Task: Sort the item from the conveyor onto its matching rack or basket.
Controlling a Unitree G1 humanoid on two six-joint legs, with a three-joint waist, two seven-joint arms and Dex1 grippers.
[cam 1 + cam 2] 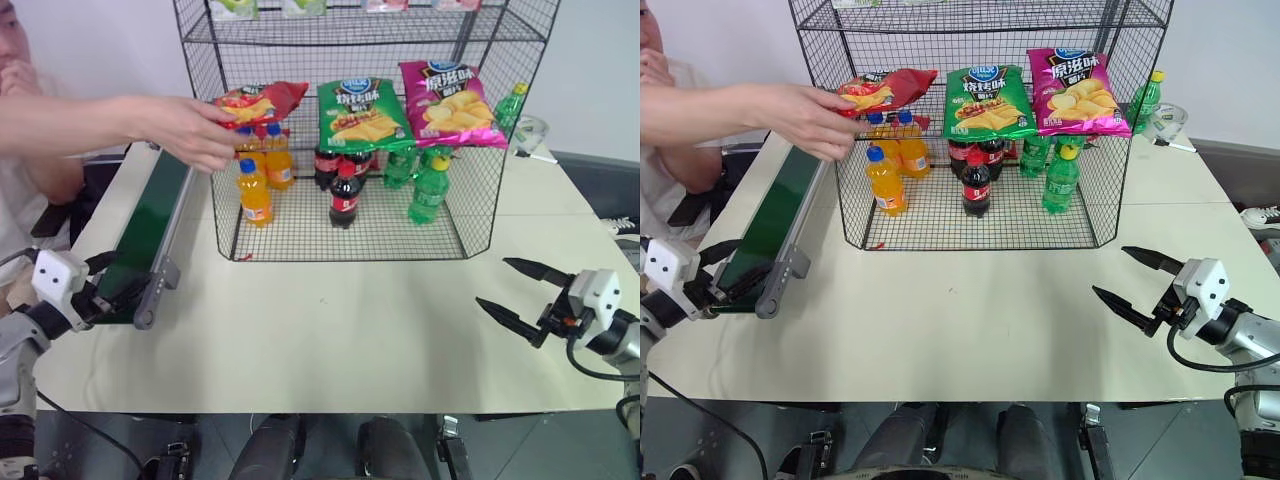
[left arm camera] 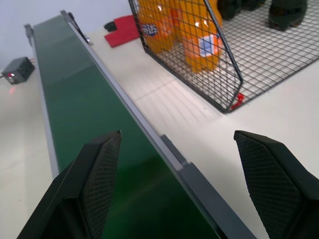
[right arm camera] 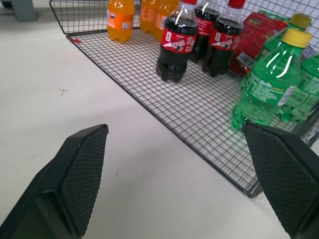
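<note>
At the rack's [image 1: 480,120] middle shelf, a person's hand [image 1: 190,128] holds the red chip bag [image 1: 262,100] (both pincers, left [image 2: 174,184] and right [image 1: 515,290], wait open and empty), so wait until it lies on the belt [image 1: 145,225].

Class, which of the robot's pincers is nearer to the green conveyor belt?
Left. The left pincer hangs open over the near end of the conveyor. The right pincer hovers open above the table on the far side from the belt.
</note>
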